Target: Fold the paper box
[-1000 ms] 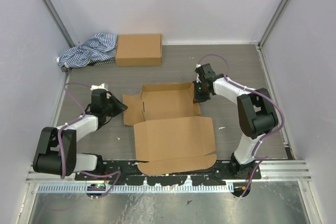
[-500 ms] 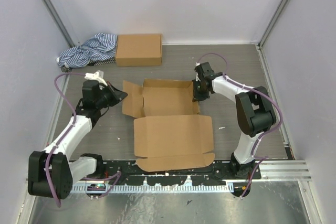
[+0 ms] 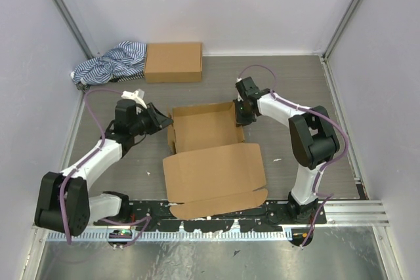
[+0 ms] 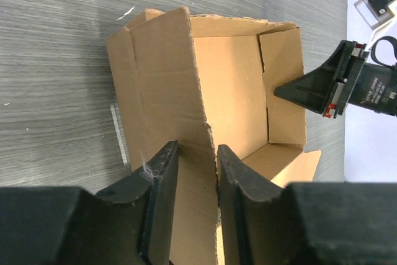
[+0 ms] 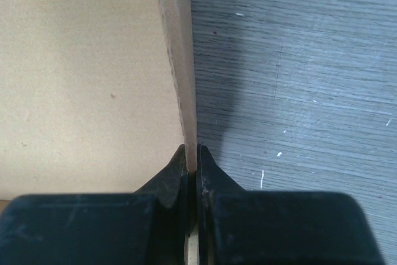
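Note:
The paper box (image 3: pixel 210 136) lies mid-table, its shallow tray at the back and its wide lid flap (image 3: pixel 213 174) spread toward me. My left gripper (image 3: pixel 164 120) is at the tray's left wall. In the left wrist view its fingers (image 4: pixel 195 150) are parted with nothing clamped, and the raised left wall flap (image 4: pixel 161 72) shows in and beyond the gap. My right gripper (image 3: pixel 241 115) is shut on the tray's upright right wall (image 5: pixel 180 60), pinching the thin cardboard between its tips (image 5: pixel 191 148). The right gripper also shows in the left wrist view (image 4: pixel 322 88).
A compact brown cardboard box (image 3: pixel 173 61) and a blue-and-white striped cloth (image 3: pixel 111 61) sit at the back left. Grey walls close the left, back and right. A metal rail (image 3: pixel 341 209) runs along the near edge.
My left arm swung right to the box's left side. The left flaps, flat before, now stand up. The box and my right gripper shifted slightly left.

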`<state>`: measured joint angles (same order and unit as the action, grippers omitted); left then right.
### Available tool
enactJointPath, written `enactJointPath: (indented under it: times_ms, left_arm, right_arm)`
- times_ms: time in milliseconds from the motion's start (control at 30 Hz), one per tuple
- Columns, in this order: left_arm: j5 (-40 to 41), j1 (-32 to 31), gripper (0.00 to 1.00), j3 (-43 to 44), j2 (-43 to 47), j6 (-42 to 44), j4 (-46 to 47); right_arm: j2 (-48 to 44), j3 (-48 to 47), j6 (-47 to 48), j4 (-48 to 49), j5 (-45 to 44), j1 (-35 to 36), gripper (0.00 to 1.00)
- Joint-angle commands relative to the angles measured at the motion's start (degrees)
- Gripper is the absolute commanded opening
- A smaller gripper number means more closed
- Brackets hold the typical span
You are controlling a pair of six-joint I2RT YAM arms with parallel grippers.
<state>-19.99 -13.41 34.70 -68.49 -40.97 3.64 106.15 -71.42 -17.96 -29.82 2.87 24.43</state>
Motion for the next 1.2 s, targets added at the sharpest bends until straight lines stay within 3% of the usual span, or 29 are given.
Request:
enactJointPath:
  times_ms: [0, 433, 867, 967, 1167]
  left_arm:
    - [-1.1, 0.0, 0.41, -1.4, -2.5, -0.2, 4.0]
    - [-1.2, 0.0, 0.57, -2.6, -0.5, -0.7, 6.4]
    - [5.7, 0.1, 0.58, 3.1, 5.0, 5.0, -4.6]
    - [7.4, 0.1, 0.59, 3.4, 7.5, 4.3, -4.5]
    - [11.4, 0.5, 0.59, 3.1, 13.7, 2.6, -3.9]
  right_arm:
    - [0.3, -1.5, -1.1, 0.3, -0.4, 0.4, 0.01]
    - [1.0, -1.4, -0.8, 0.3, -0.5, 0.4, 0.01]
    - [-2.1, 3.2, -0.2, 2.5, -3.0, -4.5, 0.01]
    - [-4.2, 5.2, 0.5, 4.9, -0.8, -6.6, 0.01]
    - [-8.6, 11.3, 1.6, 14.2, 12.4, -11.3, 0.01]
